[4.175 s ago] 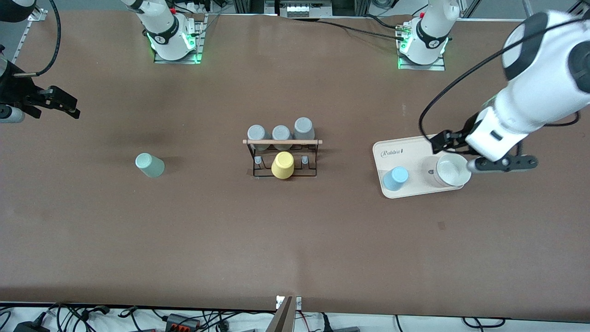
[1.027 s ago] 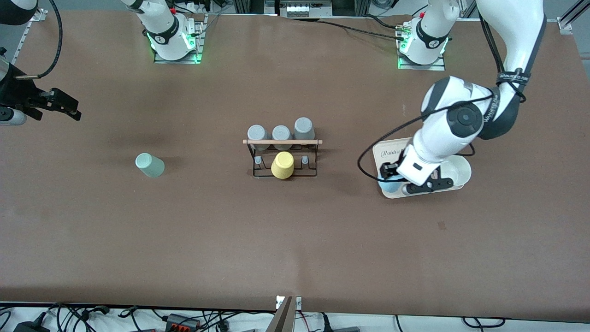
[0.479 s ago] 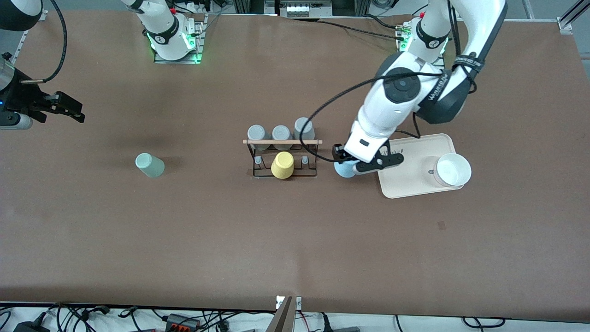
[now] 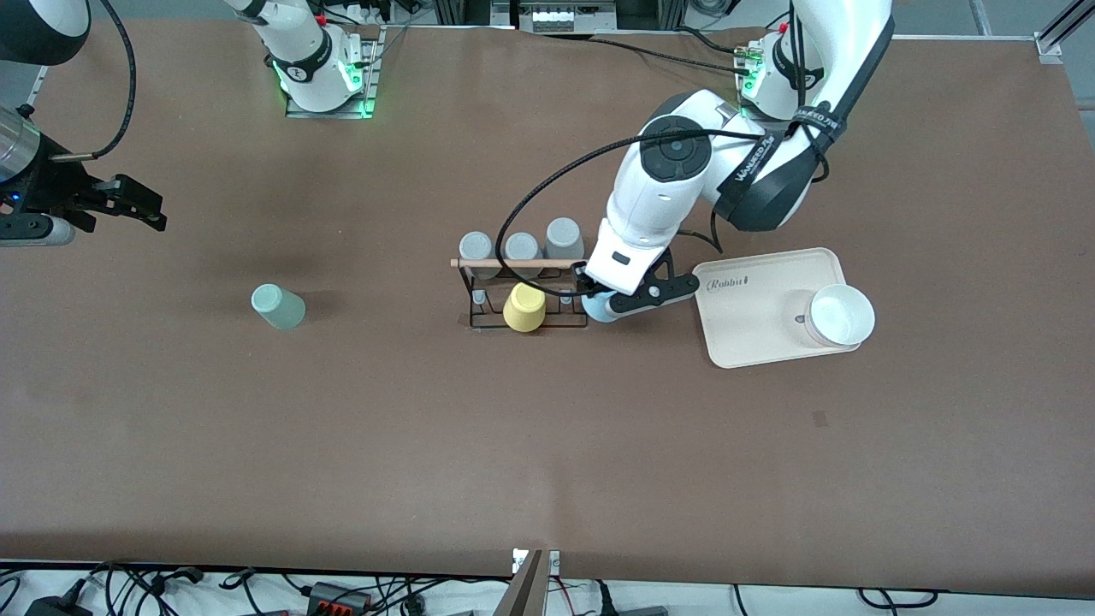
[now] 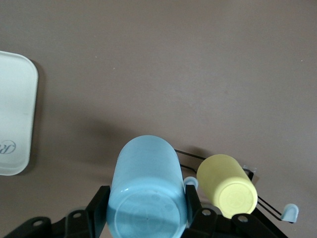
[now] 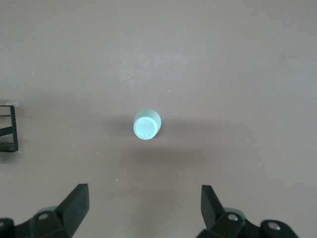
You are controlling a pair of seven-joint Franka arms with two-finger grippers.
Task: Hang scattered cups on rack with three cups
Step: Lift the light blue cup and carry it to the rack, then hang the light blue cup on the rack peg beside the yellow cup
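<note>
Left hand [image 5: 146, 210] grips blue cup [image 5: 147, 191] upside down, axis upright.

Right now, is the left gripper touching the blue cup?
Touching. The left wrist view shows the left gripper with its fingers pressed against both sides of the blue cup, no gap visible.

From across the table, the left arm's wrist hides most of the light blue cup [image 4: 601, 306] and the left gripper [image 4: 599, 301] at the rack's [image 4: 526, 295] end. The right gripper [image 4: 128, 205] is partly cut off at the table's edge.
</note>
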